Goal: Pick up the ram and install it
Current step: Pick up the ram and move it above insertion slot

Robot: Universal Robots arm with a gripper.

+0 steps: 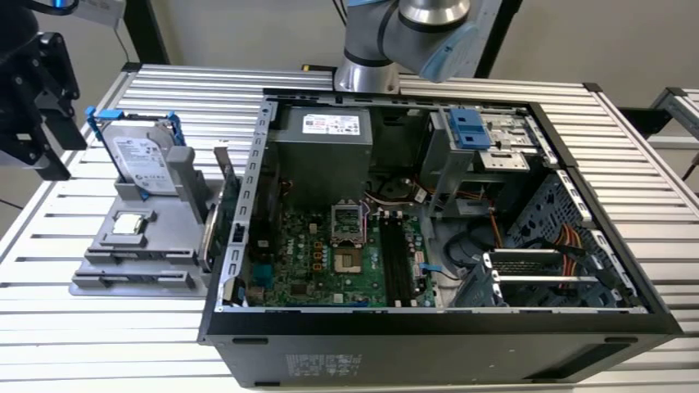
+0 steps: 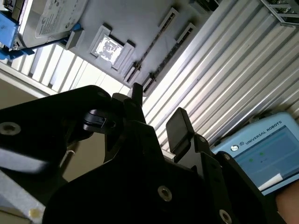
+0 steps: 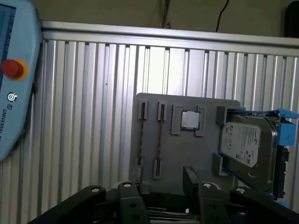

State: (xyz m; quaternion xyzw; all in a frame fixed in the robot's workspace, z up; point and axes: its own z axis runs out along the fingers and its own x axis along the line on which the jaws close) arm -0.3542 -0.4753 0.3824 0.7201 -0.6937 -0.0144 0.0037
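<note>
Spread apart and pinching nothing, the black two-fingered metal pincer (image 3: pixel 159 179) hung well above the near edge of a flat grey plastic holder tray (image 3: pixel 187 149). The ram (image 3: pixel 159 140), a thin, long, dark circuit-board stick, appeared to stand on its edge in the tray's slotted clips, showing as a narrow speckled line in both wrist views. A second strip like it lay parallel just beside it. Judged from this, the work was at its very start. The ram was not yet grasped, so both the lift and the seating in the machine remained.

In the exterior view, the open black steel computer case (image 1: pixel 437 344) lay on its side on the ribbed aluminium table (image 1: pixel 131 344). Its green motherboard (image 1: pixel 317 262) was exposed, and the long black memory slots (image 1: pixel 395 262) ran beside the processor socket. Those slots looked empty.

On the tray also stood a glossy silver hard drive in a blue plastic frame (image 3: pixel 247 144), and a small square metal-capped processor chip (image 3: pixel 189 120) lay flat.
</note>
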